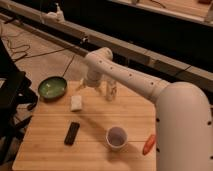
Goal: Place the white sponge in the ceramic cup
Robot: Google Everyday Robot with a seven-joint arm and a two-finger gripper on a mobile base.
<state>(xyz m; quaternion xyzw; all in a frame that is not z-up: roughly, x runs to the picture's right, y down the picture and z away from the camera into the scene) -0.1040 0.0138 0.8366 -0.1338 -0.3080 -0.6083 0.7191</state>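
Hovering hand point(84, 86) near white sponge point(76, 103) — state cannot tell — ceramic cup point(116, 137) toward front edge

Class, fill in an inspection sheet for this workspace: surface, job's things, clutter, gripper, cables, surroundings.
Surface: wooden table, light slats.
Job's things: white sponge lies flat left of centre; ceramic cup stands upright near the front, apart from it, nothing seen inside.
Clutter: green bowl, black remote, tall glass, orange object.
Grippers: gripper hangs over the table's far side, beyond the sponge, between bowl and glass.
Cables: floor cables at left.
Surroundings: dark frame left; long benches behind.
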